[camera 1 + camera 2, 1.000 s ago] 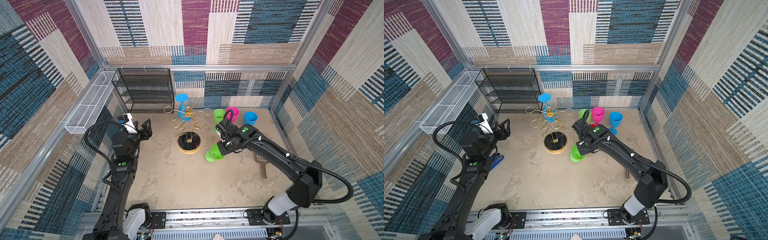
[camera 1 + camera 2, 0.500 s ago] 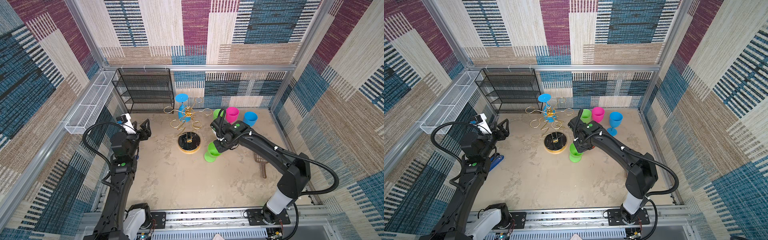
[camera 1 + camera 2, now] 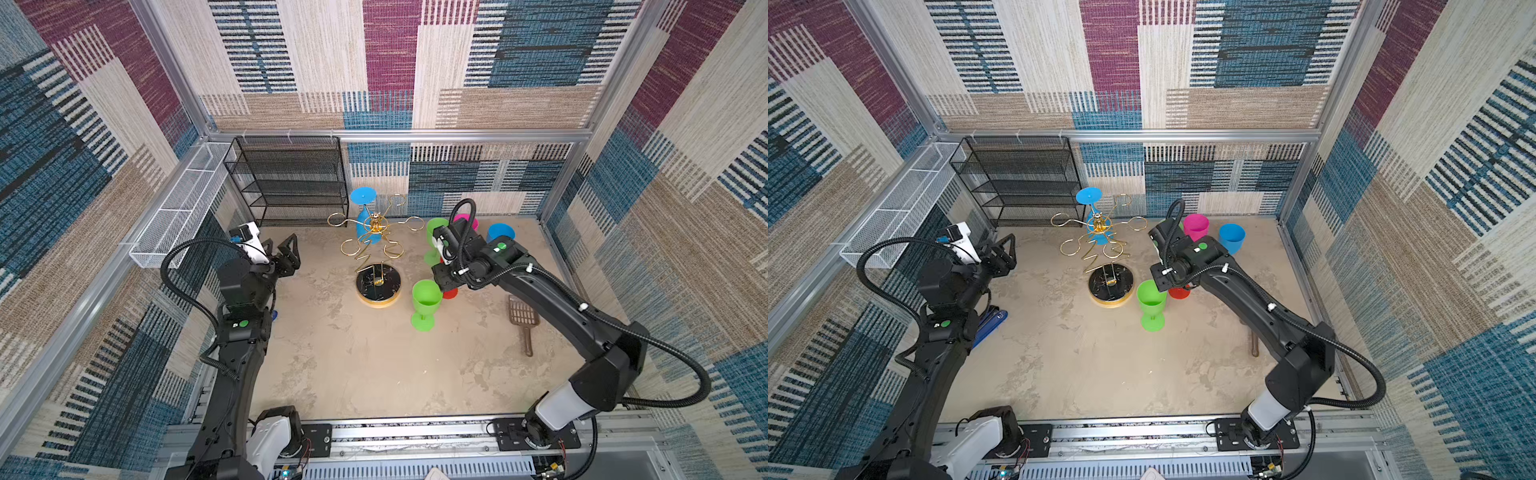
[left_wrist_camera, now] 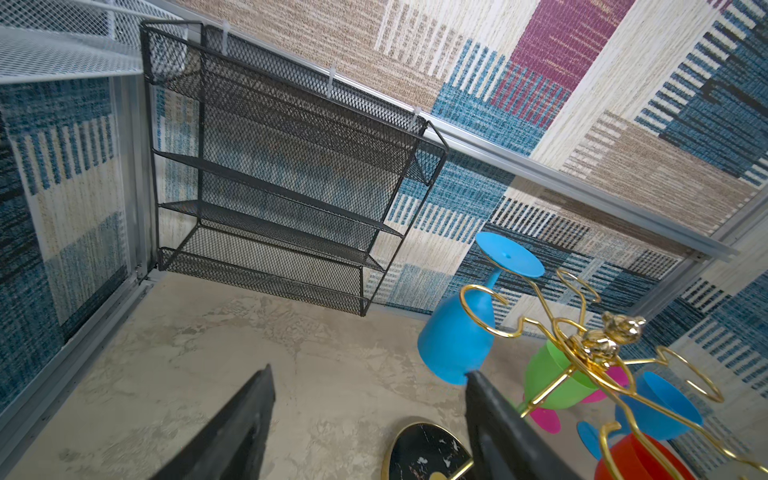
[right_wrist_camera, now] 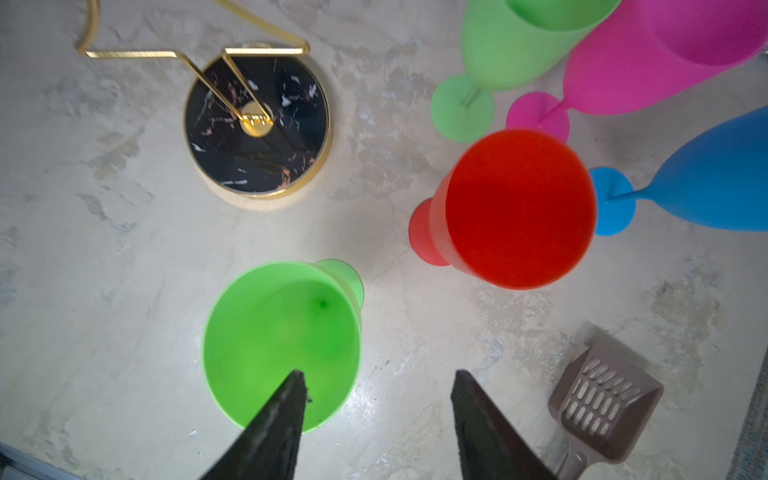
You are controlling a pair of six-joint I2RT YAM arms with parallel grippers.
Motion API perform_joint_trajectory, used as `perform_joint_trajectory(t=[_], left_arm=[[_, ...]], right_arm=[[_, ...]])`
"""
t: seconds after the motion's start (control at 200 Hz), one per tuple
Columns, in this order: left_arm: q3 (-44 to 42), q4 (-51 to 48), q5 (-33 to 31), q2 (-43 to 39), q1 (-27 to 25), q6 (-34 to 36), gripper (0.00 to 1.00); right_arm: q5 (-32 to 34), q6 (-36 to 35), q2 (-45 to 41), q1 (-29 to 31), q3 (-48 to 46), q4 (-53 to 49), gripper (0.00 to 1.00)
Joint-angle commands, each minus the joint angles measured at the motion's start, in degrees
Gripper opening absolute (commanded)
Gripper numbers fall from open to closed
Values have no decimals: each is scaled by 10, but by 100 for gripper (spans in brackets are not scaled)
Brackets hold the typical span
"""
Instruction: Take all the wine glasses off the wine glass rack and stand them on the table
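The gold wire wine glass rack point(image 3: 377, 286) stands mid-tabletop point(image 3: 374, 374). A blue plastic wine glass point(image 3: 365, 208) hangs inverted on one of its rear arms. A green plastic wine glass point(image 3: 426, 297) stands just right of the rack base, with a red plastic wine glass point(image 5: 519, 208) to its right. Behind these, toward the far right corner, stand a second green glass point(image 3: 434, 230), a pink plastic glass point(image 3: 1196, 226) and a second blue glass point(image 3: 1231, 239). A brown slotted scoop point(image 3: 523, 320) lies near the right edge. A black mesh shelf unit point(image 3: 291, 183) stands at the far edge, left of the rack.

Bright, even light from above, soft faint shadows on the desk point(image 3: 374, 374); wide-angle bending at the edges of both top views; right wrist view shows pale glare around the slightly blurred green wine glass point(image 5: 282, 332)
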Motion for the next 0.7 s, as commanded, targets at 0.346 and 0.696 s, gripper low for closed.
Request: perform_joint_trajectory(t=[0.346, 0.696], left_arm=[[298, -172, 325, 224, 8, -116, 67], [502, -353, 258, 378, -35, -27, 66]], right_arm=[[-149, 11, -188, -104, -170, 280, 96], [-161, 4, -182, -119, -180, 310, 99]])
